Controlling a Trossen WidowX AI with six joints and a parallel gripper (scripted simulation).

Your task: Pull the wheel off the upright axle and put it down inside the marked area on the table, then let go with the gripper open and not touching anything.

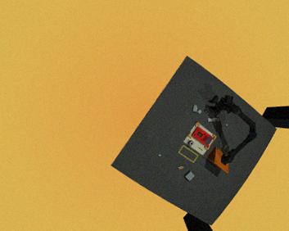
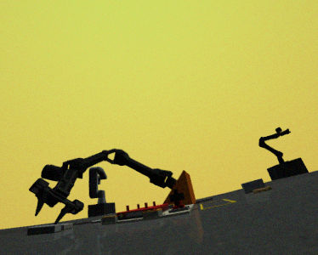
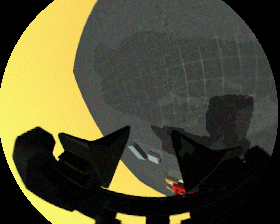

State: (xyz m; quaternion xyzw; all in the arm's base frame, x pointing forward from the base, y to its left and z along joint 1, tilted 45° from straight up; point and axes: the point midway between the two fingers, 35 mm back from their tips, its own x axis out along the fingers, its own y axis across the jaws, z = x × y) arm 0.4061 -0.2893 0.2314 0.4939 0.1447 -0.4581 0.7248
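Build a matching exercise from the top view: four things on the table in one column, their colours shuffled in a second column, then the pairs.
Things:
1. Tray on the white board
2. Marked area outline
3. Wedge block at the arm's base
4. Small cube near the lower table edge

Colours:
A. orange
B. grey
C. red
D. yellow

Pairs: 1-C, 2-D, 3-A, 4-B
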